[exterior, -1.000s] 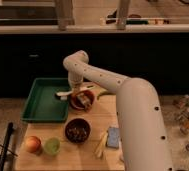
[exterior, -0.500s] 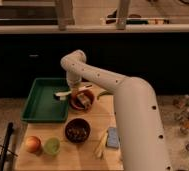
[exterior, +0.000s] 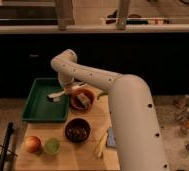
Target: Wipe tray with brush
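A green tray (exterior: 44,102) lies at the far left of the wooden table. My white arm reaches from the lower right to the tray's right side. My gripper (exterior: 66,91) hangs over the tray's right edge and holds a brush (exterior: 55,95) with a pale head that points left over the tray's floor, close above it. Whether the brush touches the tray cannot be told.
A brown bowl (exterior: 82,99) with something in it stands right of the tray. A dark bowl (exterior: 77,130), an orange (exterior: 33,144), a green fruit (exterior: 51,145), a banana (exterior: 101,145) and a blue item (exterior: 111,137) lie nearer the front. A dark counter runs behind.
The gripper and brush have moved left, from beside the brown bowl to over the tray's right part.
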Robot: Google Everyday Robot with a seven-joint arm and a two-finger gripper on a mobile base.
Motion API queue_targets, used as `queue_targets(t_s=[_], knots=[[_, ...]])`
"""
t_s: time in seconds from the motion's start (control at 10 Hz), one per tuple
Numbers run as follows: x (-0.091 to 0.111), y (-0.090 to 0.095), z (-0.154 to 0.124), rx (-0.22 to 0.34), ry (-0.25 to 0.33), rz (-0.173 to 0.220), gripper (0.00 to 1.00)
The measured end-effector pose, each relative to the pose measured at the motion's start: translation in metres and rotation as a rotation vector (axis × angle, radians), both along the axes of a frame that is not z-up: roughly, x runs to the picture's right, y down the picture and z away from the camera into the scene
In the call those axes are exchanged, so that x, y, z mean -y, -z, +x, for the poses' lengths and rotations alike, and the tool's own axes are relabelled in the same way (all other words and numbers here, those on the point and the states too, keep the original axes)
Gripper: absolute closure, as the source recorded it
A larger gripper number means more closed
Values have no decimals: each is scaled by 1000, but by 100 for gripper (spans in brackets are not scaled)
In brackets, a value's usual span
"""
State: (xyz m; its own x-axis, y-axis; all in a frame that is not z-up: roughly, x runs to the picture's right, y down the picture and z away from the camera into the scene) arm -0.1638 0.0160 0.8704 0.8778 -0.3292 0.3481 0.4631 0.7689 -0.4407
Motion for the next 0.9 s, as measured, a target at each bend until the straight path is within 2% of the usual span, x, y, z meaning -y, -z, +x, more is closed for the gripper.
queue_targets(t_s=[0.5, 0.9], knots=[[-11, 5, -48, 30, 109, 14, 99], [-28, -6, -71, -19, 171, 18, 99]])
